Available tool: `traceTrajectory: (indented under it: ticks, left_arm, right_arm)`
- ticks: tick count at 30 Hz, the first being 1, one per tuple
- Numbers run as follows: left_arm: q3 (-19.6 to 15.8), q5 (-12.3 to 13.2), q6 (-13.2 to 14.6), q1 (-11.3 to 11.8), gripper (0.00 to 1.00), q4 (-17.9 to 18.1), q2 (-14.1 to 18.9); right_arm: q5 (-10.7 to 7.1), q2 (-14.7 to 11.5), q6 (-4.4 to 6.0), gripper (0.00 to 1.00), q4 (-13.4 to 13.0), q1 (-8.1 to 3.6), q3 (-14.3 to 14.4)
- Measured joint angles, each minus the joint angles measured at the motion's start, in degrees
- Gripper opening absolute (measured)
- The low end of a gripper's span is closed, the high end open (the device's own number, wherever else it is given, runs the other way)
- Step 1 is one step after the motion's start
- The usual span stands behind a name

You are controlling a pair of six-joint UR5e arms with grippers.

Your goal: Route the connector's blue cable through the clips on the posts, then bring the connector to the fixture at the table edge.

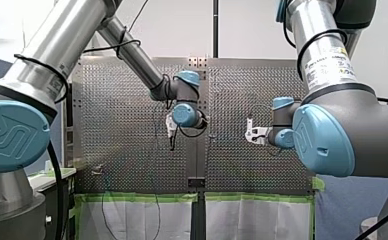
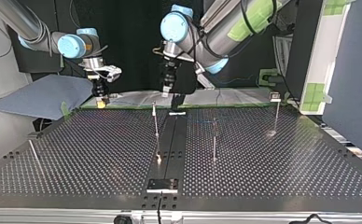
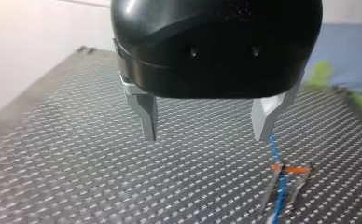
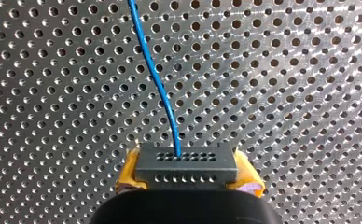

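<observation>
The blue joint cap [image 1: 12, 135] at the front view's left carries the UR mark. My left pincer [image 3: 209, 137] hangs wide and empty over the worktop [image 3: 76, 163], with a clip post [image 3: 276, 186] beside it. My right pincer [image 4: 188, 176] grips the connector [image 4: 187, 161]; its blue cable [image 4: 158, 88] runs ahead.

Brushed silver tubing makes up my left arm [image 1: 132, 52], joined by dark grey housings with round sky-blue caps [image 1: 12, 134]; the nearest cap is embossed with a UR logo. A thin black cable [image 1: 113, 47] is looped round the tube, and the top view shows green tape patches [image 2: 253, 18] on it. In build my right arm [image 1: 314, 17] is alike, with a printed label [image 1: 329, 62]. A rounded glossy black housing with two small holes tops my left gripper [image 3: 208, 137], which ends in wedge-shaped metal fingers [image 3: 146, 119]. Black too is my right gripper [image 4: 188, 163], with yellow pads [image 4: 128, 171].
</observation>
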Motion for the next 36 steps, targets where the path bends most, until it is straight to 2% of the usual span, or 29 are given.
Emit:
traceTrajectory:
  ticks: [10, 36]
  left_arm:
    - [-4.5, -1.8, -1.6, 0.2, 1.0, 4.5, 4.5]
    - [-17.7, -2.0, -4.2, 0.5, 1.0, 17.7, 17.7]
  right_arm:
    - [0.09, 0.0, 0.12, 0.0, 0.3, -0.03, 0.0]
    - [0.14, 0.0, 0.39, 0.0, 0.4, -0.06, 0.0]
